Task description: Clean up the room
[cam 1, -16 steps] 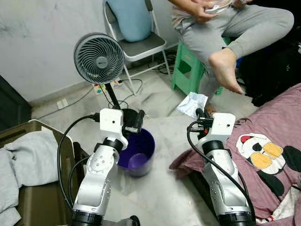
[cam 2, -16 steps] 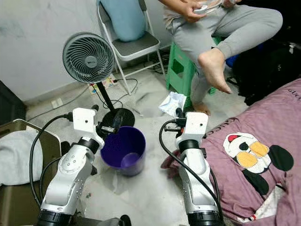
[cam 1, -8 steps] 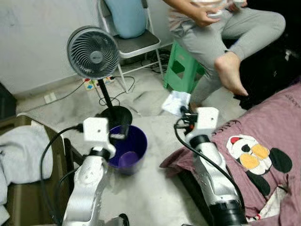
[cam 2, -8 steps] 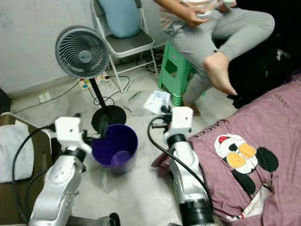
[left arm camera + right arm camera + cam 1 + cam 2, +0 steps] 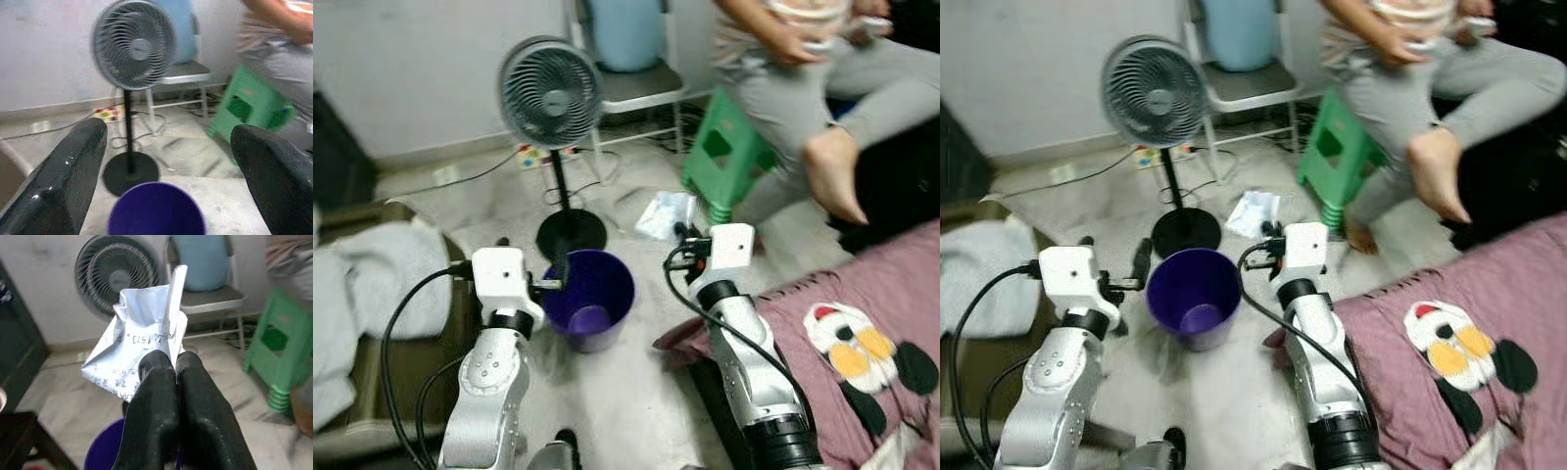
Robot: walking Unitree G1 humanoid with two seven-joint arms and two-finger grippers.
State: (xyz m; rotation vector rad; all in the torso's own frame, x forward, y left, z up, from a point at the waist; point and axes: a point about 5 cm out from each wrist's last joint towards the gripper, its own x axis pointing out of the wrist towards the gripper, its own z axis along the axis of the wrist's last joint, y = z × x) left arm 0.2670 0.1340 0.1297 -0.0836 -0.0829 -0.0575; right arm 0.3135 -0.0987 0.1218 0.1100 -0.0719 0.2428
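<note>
So the whole scene has been swung over compared with a second ago: the fan (image 5: pixel 550 93) and stool (image 5: pixel 722 157) are now seen further right in the head views, and that's camera motion from the robot turning, not stuff being shoved around. What actually matters is that the bin (image 5: pixel 588 298) is now lined up much closer between the two arms than it was, with its purple mouth sitting just below and ahead of both sets of fingers. It can be judged that the turn was made to face the bin for a drop.

The right gripper (image 5: pixel 172 363) is pinched tight on a crumpled paper (image 5: pixel 139 347), white with some printed lines on it. The two black fingers (image 5: pixel 154 382) are pressed together with only the paper's lower edge caught between the tips, and the rest of the sheet sticks up beyond them. In the right wrist view the bin rim is seen just under the fingers, so the paper is held above and slightly short of the opening, not yet over the middle as far as can be told.

The left gripper (image 5: pixel 168 156) is held empty, fingers spread wide apart, with the bin framed right between them and the fan base just past it. Nothing is touched by them.

Another white scrap (image 5: pixel 661 213) is left on the floor by the stool, so more is probably to be picked up after this one.
</note>
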